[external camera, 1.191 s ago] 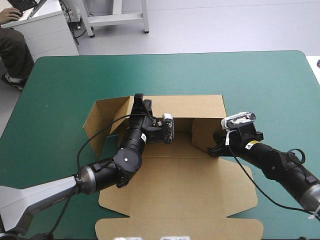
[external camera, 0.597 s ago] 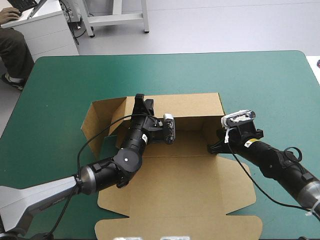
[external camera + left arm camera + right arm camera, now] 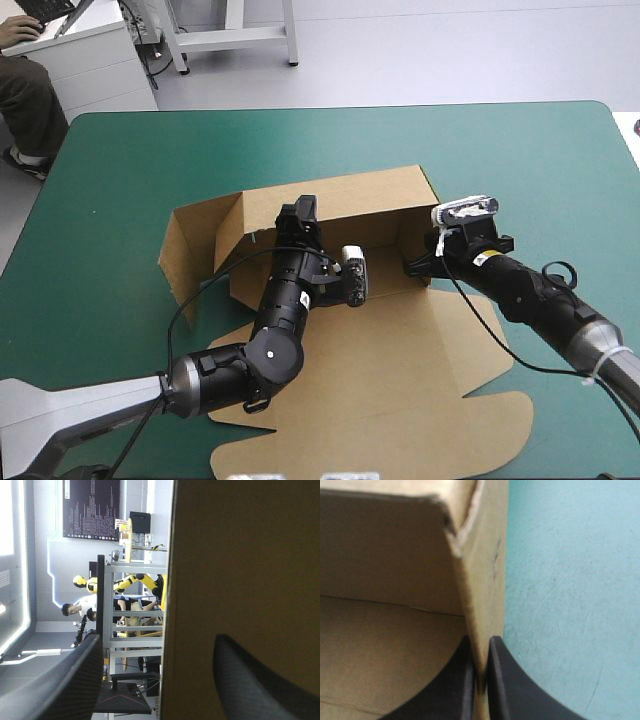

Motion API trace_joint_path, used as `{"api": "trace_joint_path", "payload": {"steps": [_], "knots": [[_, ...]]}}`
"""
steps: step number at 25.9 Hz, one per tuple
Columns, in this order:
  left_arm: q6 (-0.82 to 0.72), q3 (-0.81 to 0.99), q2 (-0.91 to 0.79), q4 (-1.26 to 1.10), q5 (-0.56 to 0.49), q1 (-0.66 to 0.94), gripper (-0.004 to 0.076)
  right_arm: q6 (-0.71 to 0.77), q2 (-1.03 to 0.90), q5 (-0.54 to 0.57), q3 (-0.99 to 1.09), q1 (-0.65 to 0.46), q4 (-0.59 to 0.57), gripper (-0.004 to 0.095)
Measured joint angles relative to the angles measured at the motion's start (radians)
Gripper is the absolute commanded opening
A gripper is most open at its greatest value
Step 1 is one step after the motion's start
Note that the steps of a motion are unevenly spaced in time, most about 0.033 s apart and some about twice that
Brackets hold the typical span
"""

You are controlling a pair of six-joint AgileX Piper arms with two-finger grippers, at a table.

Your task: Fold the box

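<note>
- Partly raised on the teal-green counter [image 3: 110, 180]: the brown box [image 3: 390, 350], with back wall and both side walls up and the lid panel flat on the cover toward the near edge.
- Set slightly askew to the counter's edges, right end farther from the near edge.
- Clamped on the box's right side wall: the right hand [image 3: 479, 645], all but closed, with the board's edge squeezed between its two black fingers [image 3: 457, 680].
- One of those fingers inside the box above its floor, the other outside over bare cover.
- Just ahead of the right hand: the corner where the side wall meets the back wall.
- Held up at the back wall's top edge, toward that wall's left end: the left hand [image 3: 304, 210], arm lying across the lid panel.
- Spread wide and gripping nothing, the wall's edge standing between its fingers [image 3: 65, 680], brown board on one finger's side and open room on the other's.
- Contact between the left hand and the board: cannot tell.
- Beside the left hand, away from the right one: the left side wall, leaning outward, its end flap angled toward the near edge.
</note>
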Motion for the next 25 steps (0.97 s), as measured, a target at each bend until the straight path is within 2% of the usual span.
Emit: {"api": "trace_joint_path", "payload": {"steps": [7,9,11,13,14,17,19,21,22,23,24,25], "knots": [[-0.006,0.0,0.0,-0.001,0.086,-0.082,0.0458,0.06,0.115,-0.002,-0.132,-0.051,-0.001,-0.0013],[-0.007,0.0,0.0,-0.001,0.097,-0.1,0.043,0.068,0.128,0.006,-0.153,-0.072,-0.001,-0.0013],[-0.006,0.0,0.0,-0.001,0.098,-0.117,0.0296,0.069,0.136,0.019,-0.167,-0.088,-0.001,-0.0013],[0.031,0.0,0.0,-0.002,0.086,-0.129,0.0049,0.068,0.136,0.029,-0.169,-0.094,-0.001,-0.0013],[0.071,0.0,0.0,-0.013,0.071,-0.132,0.0001,0.066,0.136,0.034,-0.17,-0.093,-0.001,-0.0013],[0.234,-0.007,0.0,-0.108,0.016,-0.137,0.0014,0.06,0.136,0.057,-0.172,-0.094,-0.001,-0.0014],[0.415,-0.054,0.0,-0.319,-0.025,-0.122,0.0014,0.044,0.136,0.078,-0.172,-0.094,-0.002,-0.0014],[0.637,-0.152,0.002,-0.646,-0.03,-0.062,0.0014,0.038,0.136,0.097,-0.173,-0.094,-0.002,-0.0014],[0.79,-0.244,0.002,-0.866,0.0,0.008,0.0014,0.038,0.136,0.102,-0.174,-0.094,-0.003,-0.0014],[0.865,-0.294,0.002,-0.983,0.033,0.049,0.0013,0.038,0.136,0.104,-0.175,-0.094,-0.003,-0.0014],[0.955,-0.377,0.002,-1.142,0.11,0.12,0.0013,0.038,0.136,0.104,-0.175,-0.094,-0.003,-0.0015],[0.982,-0.429,0.002,-1.22,0.152,0.166,0.0013,0.037,0.136,0.105,-0.175,-0.094,-0.003,-0.0015]]}}
